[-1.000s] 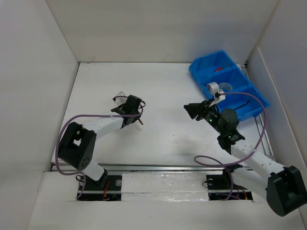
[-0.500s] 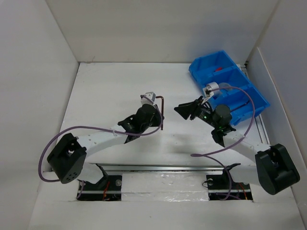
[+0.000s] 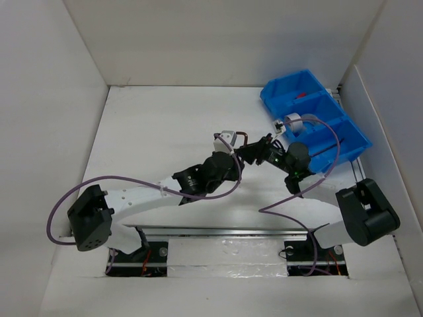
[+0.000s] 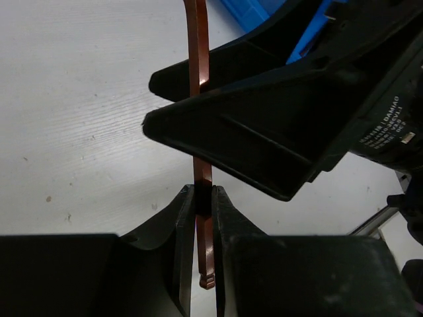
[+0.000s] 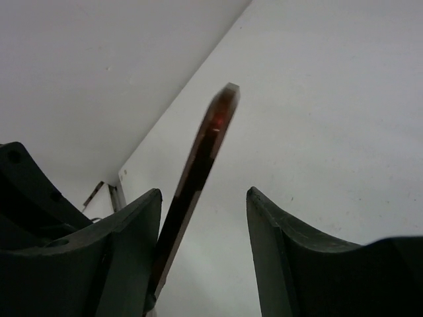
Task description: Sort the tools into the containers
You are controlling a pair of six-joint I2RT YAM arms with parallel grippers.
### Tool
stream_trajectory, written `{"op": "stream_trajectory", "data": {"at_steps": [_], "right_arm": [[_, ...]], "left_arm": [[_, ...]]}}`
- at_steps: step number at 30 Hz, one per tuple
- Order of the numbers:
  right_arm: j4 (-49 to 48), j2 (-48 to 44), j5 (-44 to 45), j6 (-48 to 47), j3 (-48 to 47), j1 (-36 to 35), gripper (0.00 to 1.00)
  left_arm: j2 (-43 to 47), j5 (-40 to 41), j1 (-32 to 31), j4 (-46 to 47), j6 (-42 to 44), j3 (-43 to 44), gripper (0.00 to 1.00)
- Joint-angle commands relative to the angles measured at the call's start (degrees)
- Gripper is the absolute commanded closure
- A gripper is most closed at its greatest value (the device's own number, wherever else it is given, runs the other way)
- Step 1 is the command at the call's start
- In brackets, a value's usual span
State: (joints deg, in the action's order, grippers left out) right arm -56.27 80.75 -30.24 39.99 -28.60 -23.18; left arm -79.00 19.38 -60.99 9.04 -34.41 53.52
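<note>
My left gripper (image 3: 231,143) is shut on a thin reddish-brown L-shaped hex key (image 3: 242,136) and holds it above the table's middle. In the left wrist view the key (image 4: 197,66) stands upright, pinched between my fingertips (image 4: 203,193). My right gripper (image 3: 250,151) is open, its fingers on either side of the key's long shaft. In the right wrist view the key (image 5: 198,175) lies close to the left finger (image 5: 135,244), apart from the right one (image 5: 281,251). The blue three-compartment bin (image 3: 338,121) stands at the far right.
In the bin a silver-grey tape roll (image 3: 295,121) lies in the middle compartment and a red item (image 3: 301,96) in the far one. Purple cables loop from both arms. White walls enclose the table. A metal rail runs along the near edge.
My left arm has swung right and up with the hex key. My right gripper has moved left, and its open fingers now straddle the key.
</note>
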Motion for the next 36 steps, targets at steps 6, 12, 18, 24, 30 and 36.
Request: {"op": "stream_trajectory", "data": {"at_steps": [6,12,18,24,30,36], "right_arm": [[-5.25,2.57,2.37,-0.35,-3.22,-1.52,0.73],[-7.96,3.80,5.62,-0.26,-2.78,-3.09,1.00],[-2.82,1.00,11.68,-0.44,-5.32,-0.39,1.00],[10.17,-8.49,21.08,-0.17,-4.71,15.84,1.00],[19.96,-10.97,23.92,-1.75,-8.31,27.47,1.00],[22.09,-6.32,19.87,-1.41,-10.34,38.99,1.00]], "left_arm": [[-0.36,5.06,-1.41,2.03,1.28,3.00,1.00],[-0.63,1.99,-0.63,2.21,1.54,2.56,0.89],[4.19,-0.48,-0.62,8.36,2.95,-3.68,0.01],[10.78,1.54,-0.09,7.31,0.76,-9.04,0.01],[14.31,4.62,0.44,6.78,-0.92,-12.82,0.01],[17.56,6.99,1.05,7.23,-1.62,-14.93,0.01]]}}
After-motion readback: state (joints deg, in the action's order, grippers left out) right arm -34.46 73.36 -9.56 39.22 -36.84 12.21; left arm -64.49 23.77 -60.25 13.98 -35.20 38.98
